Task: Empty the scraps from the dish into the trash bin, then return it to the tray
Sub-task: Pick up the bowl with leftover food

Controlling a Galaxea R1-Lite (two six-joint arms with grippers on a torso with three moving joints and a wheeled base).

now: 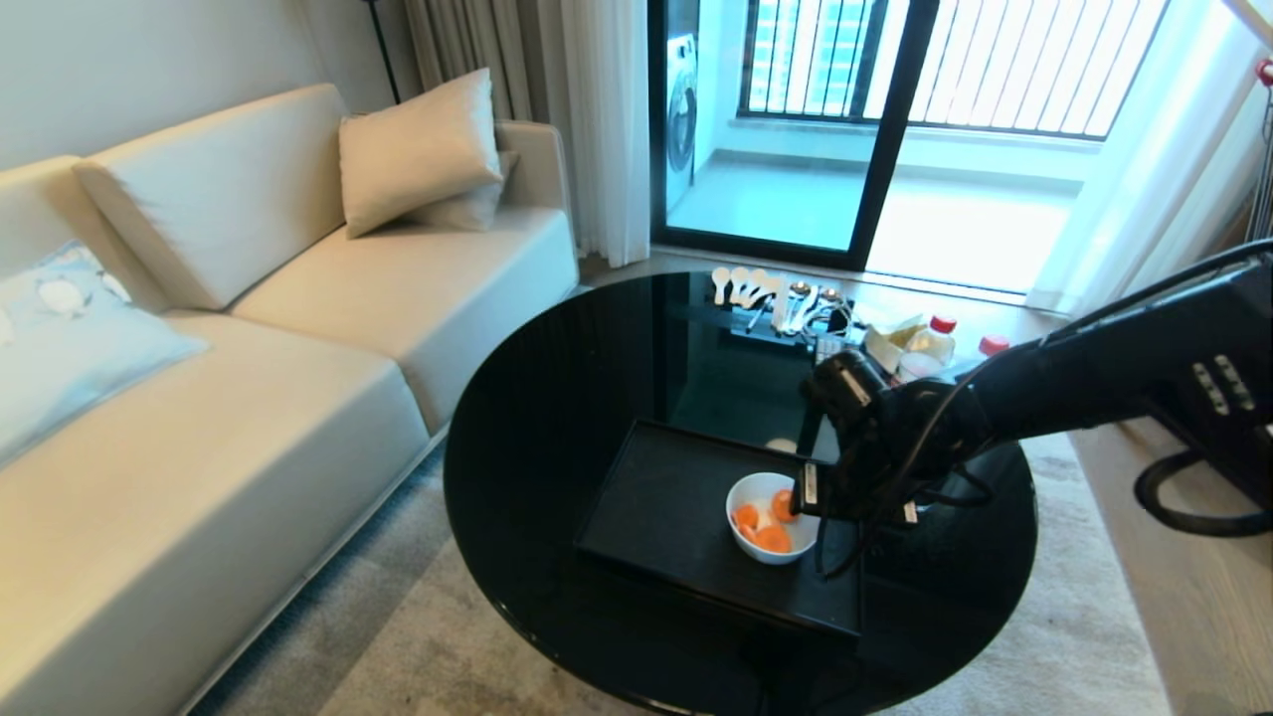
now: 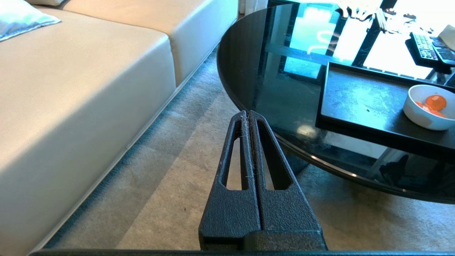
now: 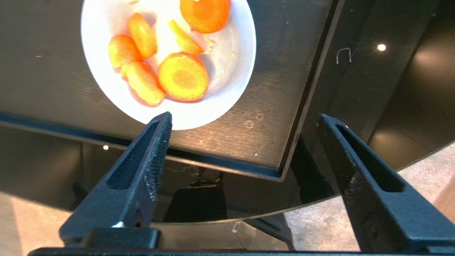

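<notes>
Right pincer [image 3: 245, 121] spread wide above dish [image 3: 227, 81], scraps [image 3: 183, 76] inside, tray [image 3: 277, 106]

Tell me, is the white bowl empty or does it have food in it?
Not empty. The bowl sits upright on the tray with orange carrot slices inside.

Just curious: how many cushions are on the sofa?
3: two beige cushions stacked against the far armrest, one pale blue cushion at the near end. More may lie out of view.
</notes>
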